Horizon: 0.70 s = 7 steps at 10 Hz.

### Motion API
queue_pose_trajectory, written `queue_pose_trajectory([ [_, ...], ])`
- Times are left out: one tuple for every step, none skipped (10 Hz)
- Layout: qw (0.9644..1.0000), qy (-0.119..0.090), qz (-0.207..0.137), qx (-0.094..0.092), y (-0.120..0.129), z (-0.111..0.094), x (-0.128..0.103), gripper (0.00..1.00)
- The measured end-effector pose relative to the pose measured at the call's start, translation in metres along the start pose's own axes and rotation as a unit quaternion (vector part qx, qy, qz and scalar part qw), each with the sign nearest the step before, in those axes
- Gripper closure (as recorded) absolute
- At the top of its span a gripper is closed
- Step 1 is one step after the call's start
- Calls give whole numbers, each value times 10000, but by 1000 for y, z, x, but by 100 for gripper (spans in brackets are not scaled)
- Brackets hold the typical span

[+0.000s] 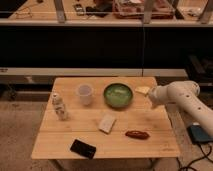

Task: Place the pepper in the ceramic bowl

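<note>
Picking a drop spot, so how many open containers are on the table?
2: the green ceramic bowl at back centre, and the translucent cup just left of it. The gripper hovers right of the bowl.

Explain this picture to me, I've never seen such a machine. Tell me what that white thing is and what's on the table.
The white thing on the right is a robot arm. Its hand hovers at the right edge of the wooden table, beside the green ceramic bowl. One camera looks down on it all from the front. On the table are the bowl, a translucent cup, a small white bottle, a pale block, a flat black object and a dark red pepper, front right. The pepper lies free, not held.
</note>
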<state>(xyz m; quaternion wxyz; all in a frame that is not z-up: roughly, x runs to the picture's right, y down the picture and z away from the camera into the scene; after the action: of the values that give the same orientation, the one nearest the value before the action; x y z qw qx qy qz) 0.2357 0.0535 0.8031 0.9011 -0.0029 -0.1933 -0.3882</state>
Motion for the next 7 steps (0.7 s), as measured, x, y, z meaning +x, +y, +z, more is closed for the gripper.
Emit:
queue_pose_trajectory([
  [10000,-3,7,-19,0,1,0,20],
  [10000,-10,22,-90,1,3,0,20],
  [9994,1,114,-335,10,5,2,20],
  [9979,31,237,-605,21,6,5,20],
  [9946,68,413,-953,32,5,8,20],
  [9875,96,669,-1424,45,0,9,20],
  [9776,81,931,-1886,55,-8,5,20],
])
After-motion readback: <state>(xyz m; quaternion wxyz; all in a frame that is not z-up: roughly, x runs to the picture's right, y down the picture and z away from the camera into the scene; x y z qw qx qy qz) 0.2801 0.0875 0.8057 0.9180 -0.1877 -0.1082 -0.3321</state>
